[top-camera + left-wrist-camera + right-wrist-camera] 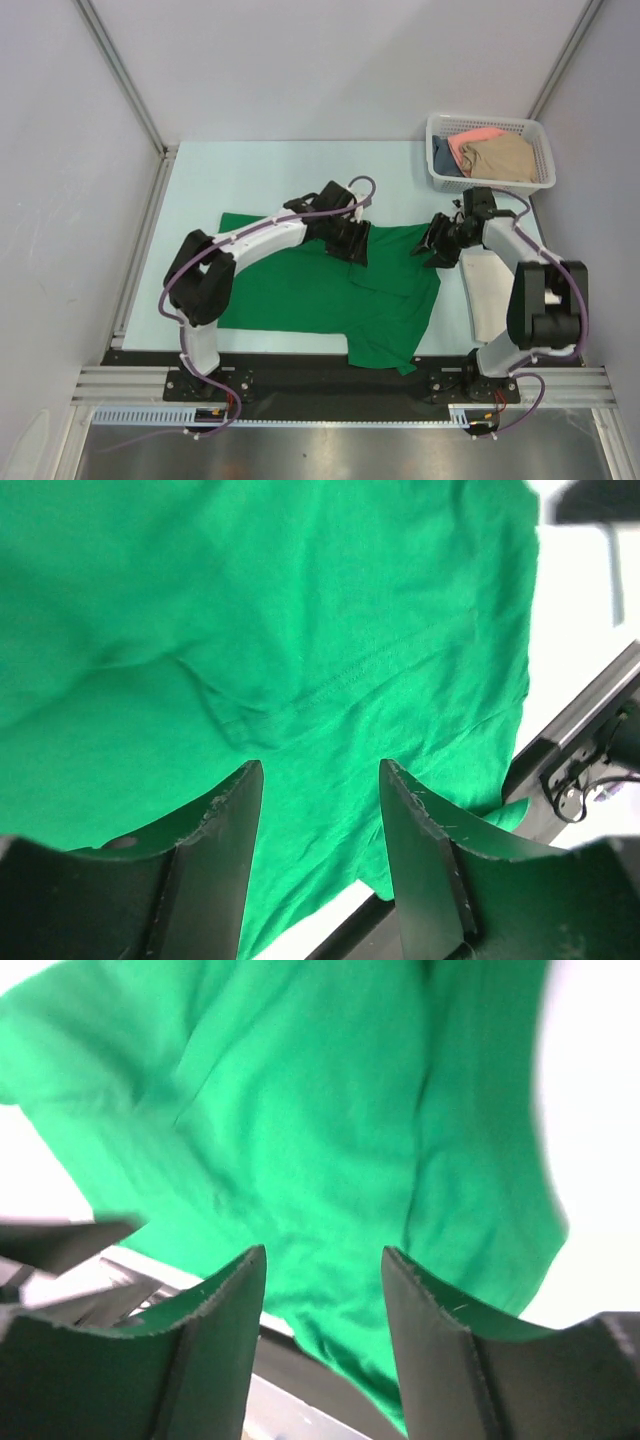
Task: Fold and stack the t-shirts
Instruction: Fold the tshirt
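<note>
A bright green t-shirt [320,290] lies spread on the table, partly folded over at its right side. My left gripper [352,243] is open and empty above the shirt's upper middle; in the left wrist view [320,770] green cloth fills the space under the jaws. My right gripper [432,245] is open and empty at the shirt's upper right edge; in the right wrist view [323,1255] the green shirt [300,1130] lies below. A folded cream-white shirt [490,292] lies right of the green one. Salmon-pink [472,137], tan [503,157] and dark blue [444,158] shirts sit in the basket.
A white mesh basket [540,160] stands at the table's back right corner. Metal frame rails run along the table's left edge [140,250] and the near edge [330,385]. Grey walls enclose the table at the back and sides.
</note>
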